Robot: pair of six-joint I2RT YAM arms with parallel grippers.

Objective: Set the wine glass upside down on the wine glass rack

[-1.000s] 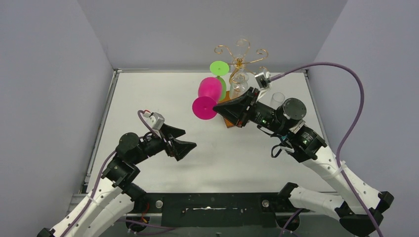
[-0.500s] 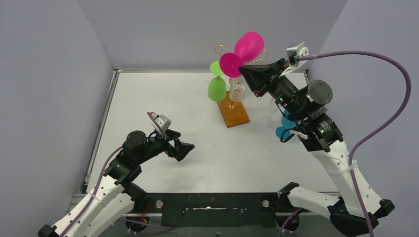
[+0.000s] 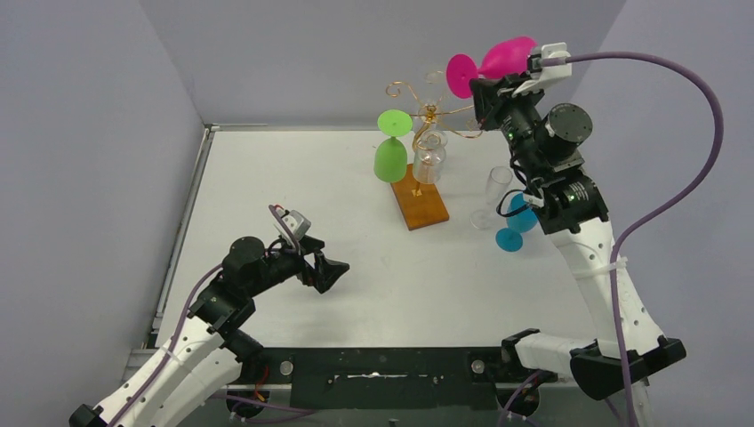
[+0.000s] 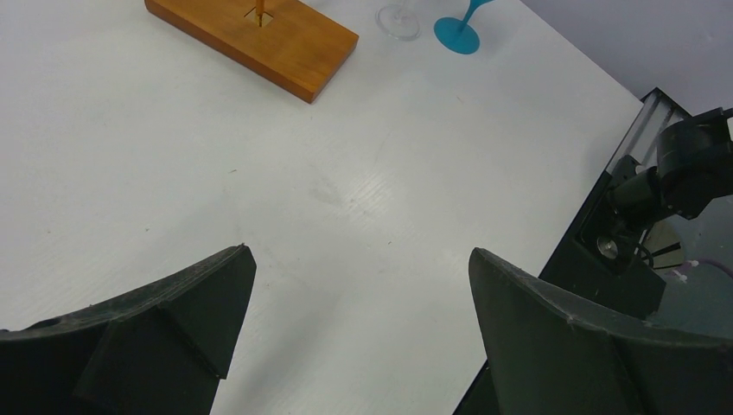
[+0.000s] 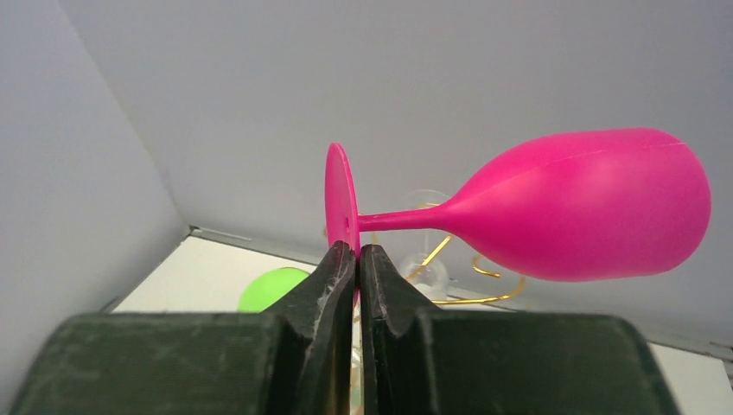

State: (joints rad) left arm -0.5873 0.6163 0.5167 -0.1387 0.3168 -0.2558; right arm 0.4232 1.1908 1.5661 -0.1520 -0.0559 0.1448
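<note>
One gold wire wine glass rack (image 3: 421, 203) on an orange-brown wooden base is standing far centre, carrying one green plastic glass (image 3: 389, 162) upside down. One glossy pink plastic wine glass (image 3: 509, 56) is hovering sideways, high right of the rack, the right gripper (image 5: 356, 255) pinching its round foot. The left gripper (image 4: 359, 259) is gaping, empty, near left.
</note>
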